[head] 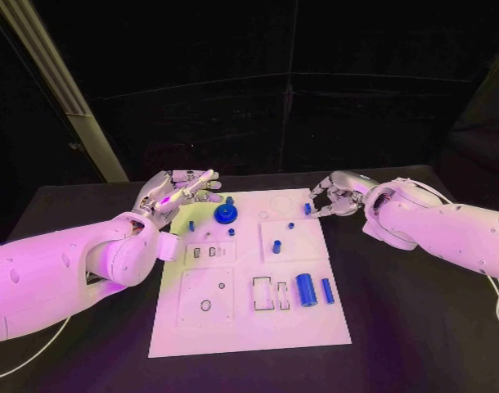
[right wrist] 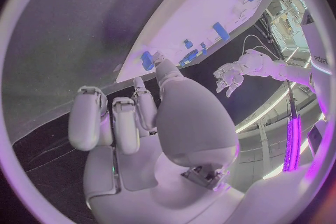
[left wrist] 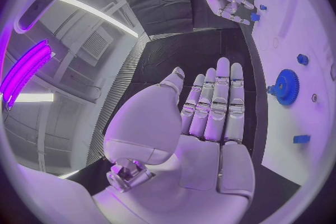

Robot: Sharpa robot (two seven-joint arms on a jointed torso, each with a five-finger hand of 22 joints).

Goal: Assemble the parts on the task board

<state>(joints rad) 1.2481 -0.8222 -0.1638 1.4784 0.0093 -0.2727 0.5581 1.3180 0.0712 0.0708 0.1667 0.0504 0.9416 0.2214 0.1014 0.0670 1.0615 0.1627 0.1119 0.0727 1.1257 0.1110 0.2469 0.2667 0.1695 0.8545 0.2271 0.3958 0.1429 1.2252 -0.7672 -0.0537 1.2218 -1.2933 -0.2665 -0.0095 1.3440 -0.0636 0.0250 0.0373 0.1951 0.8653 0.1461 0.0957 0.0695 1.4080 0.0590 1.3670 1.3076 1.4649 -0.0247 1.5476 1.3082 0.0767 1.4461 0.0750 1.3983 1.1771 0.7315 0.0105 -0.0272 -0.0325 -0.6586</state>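
Right hand (head: 334, 199) fingers (right wrist: 143, 109) look curled over a small blue part (head: 307, 209) at the task board (head: 249, 327) far edge; can't tell if it's pinched. Left hand (head: 179, 193) fingers (left wrist: 217, 103) are straight, pressed together, empty, beside the blue gear (head: 225, 214). I'd get a firm pinch before lifting.

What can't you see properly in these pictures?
- Right hand, head view: too small to tell whether its fingers pinch the small blue part or only touch it.
- Blue gear, left wrist view: whether it is seated on the task board cannot be told.
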